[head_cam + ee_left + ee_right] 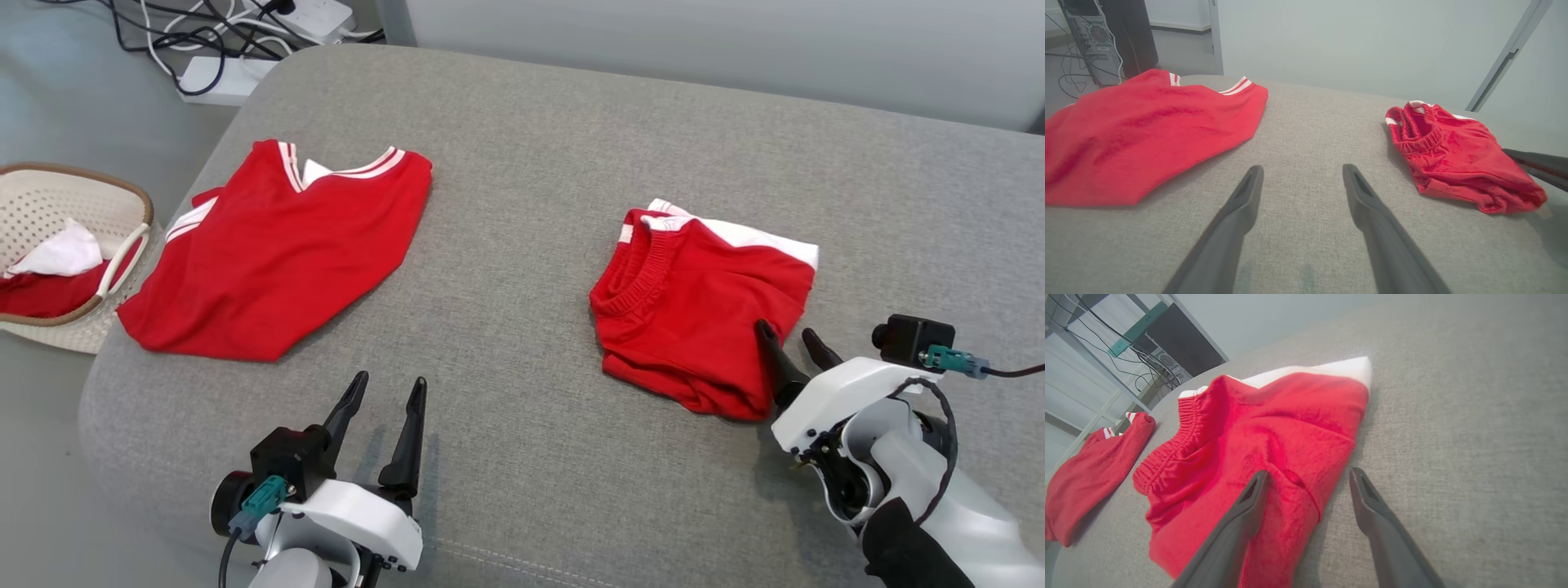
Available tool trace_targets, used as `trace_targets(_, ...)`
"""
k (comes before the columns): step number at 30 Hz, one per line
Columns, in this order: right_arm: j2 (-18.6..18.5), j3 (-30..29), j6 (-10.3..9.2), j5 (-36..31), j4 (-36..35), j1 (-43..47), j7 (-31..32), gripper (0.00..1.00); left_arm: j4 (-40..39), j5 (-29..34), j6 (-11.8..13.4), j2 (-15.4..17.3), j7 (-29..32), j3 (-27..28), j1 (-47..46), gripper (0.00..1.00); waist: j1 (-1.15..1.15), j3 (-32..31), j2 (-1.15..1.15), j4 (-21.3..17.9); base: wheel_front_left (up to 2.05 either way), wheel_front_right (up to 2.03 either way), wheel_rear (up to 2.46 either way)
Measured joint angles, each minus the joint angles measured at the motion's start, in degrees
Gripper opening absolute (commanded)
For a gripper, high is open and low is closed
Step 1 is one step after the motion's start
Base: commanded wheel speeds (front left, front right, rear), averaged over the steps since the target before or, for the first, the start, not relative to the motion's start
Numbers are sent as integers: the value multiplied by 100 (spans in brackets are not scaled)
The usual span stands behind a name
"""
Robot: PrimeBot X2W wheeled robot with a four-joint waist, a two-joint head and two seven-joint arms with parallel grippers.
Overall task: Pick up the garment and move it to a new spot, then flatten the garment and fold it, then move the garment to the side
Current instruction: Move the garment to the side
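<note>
Left end effector (390, 380) is idling, fingers apart; right end effector (785, 329), also apart, is straddling the shorts (702, 302) at a corner. Shorts are looking folded; side move seemingly remaining.

Setting: indoor test room of lab or office type, not a home.

Evidence, head view: white power strips (220, 82) and loose dark cables (163, 33) on pale floor (49, 106) at 11 o'clock. Grey upholstered cushion (522, 147) as work surface at centre. Woven laundry basket (37, 216) just beside it at 9 o'clock.

Evidence, left wrist view: open-sided computer tower (1094, 36) at 10 o'clock. Plain pale wall (1351, 41) at 12 o'clock, with slanted metal frame (1506, 61) at 2 o'clock.
</note>
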Motion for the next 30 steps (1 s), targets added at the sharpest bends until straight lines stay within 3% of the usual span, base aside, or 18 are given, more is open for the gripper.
trace_targets(8,163,-5,0,314,120,-52,4,100,-35,-1,-2,0,0,-1,-1,100,0,150,0,238,0,0,0)
trace_targets(9,160,-3,0,346,145,-71,3,95,-52,-1,-2,0,1,1,-1,100,0,174,0,255,0,0,0)
trace_targets(10,160,-1,0,346,169,-100,3,75,-67,-1,-2,-1,0,3,-1,100,0,197,0,269,0,0,0)
trace_targets(11,158,8,-1,347,179,-144,2,9,-78,-2,-2,-1,1,7,-2,100,0,217,0,281,0,0,0)
trace_targets(12,153,35,0,347,176,-183,2,0,-86,-3,-2,-7,0,10,-4,100,0,235,0,292,0,0,0)
trace_targets(20,109,88,0,399,120,-199,0,0,-98,-2,-2,-4,1,70,-6,100,0,187,0,194,0,0,0)
trace_targets(30,-52,177,0,390,41,102,-41,0,-102,9,-2,-3,0,86,2,100,0,-153,0,-244,0,0,0)
